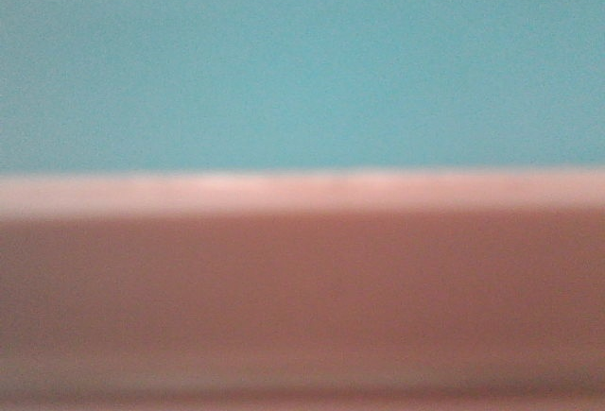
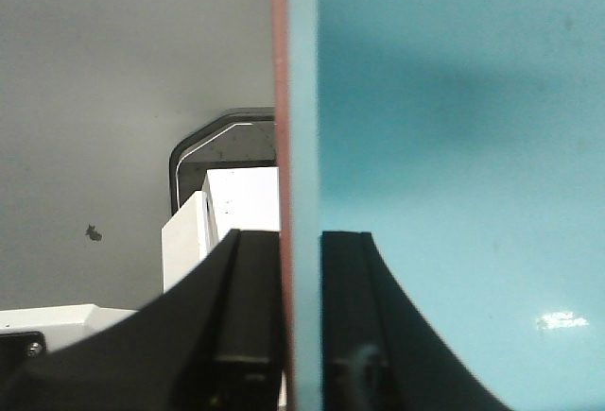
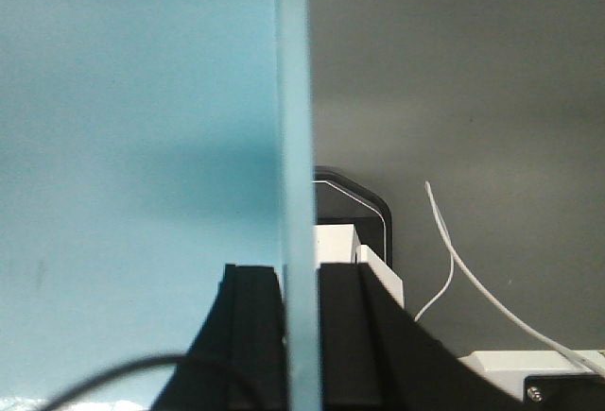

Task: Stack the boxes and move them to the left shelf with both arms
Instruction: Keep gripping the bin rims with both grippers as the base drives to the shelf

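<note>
The blue box (image 1: 302, 61) and the pink box (image 1: 302, 288) fill the front view, blurred and very close, with blue above the pink rim. In the left wrist view the blue box (image 2: 454, 146) sits nested inside the pink box (image 2: 277, 99). My left gripper (image 2: 302, 236) is shut on both walls together, one finger outside and one inside. My right gripper (image 3: 300, 269) is shut on the opposite wall of the blue box (image 3: 142, 99); no pink shows there. The left shelf is out of view.
Grey floor lies beyond the boxes in both wrist views. A white robot housing (image 2: 222, 213) with a dark rounded part sits under the left side. A thin white cable (image 3: 454, 260) runs beside the right gripper.
</note>
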Controlling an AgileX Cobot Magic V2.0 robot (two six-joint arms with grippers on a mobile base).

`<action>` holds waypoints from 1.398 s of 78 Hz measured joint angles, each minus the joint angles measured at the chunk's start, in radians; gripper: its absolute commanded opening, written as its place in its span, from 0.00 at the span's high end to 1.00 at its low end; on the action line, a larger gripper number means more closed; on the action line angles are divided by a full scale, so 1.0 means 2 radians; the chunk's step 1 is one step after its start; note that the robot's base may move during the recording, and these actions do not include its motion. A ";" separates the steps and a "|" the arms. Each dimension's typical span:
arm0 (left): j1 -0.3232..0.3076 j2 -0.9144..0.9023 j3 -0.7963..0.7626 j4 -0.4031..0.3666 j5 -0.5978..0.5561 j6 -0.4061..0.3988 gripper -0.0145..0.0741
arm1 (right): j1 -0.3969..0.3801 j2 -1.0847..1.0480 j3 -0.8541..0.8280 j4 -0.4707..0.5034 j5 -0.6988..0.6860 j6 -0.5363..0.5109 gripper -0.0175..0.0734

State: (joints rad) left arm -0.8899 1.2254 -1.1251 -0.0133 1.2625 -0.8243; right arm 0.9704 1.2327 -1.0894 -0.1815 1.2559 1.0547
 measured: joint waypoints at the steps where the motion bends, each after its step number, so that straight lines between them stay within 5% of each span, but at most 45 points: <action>1: 0.000 0.000 0.000 0.000 0.000 0.000 0.84 | 0.000 0.000 0.000 0.000 0.000 0.000 0.75; 109: 0.000 0.000 0.000 0.001 -0.002 0.000 0.84 | 0.000 0.000 0.000 -0.001 -0.001 0.000 0.75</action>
State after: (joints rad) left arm -0.8899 1.2254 -1.1251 -0.0121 1.2581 -0.8243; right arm 0.9704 1.2327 -1.0894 -0.1828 1.2541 1.0547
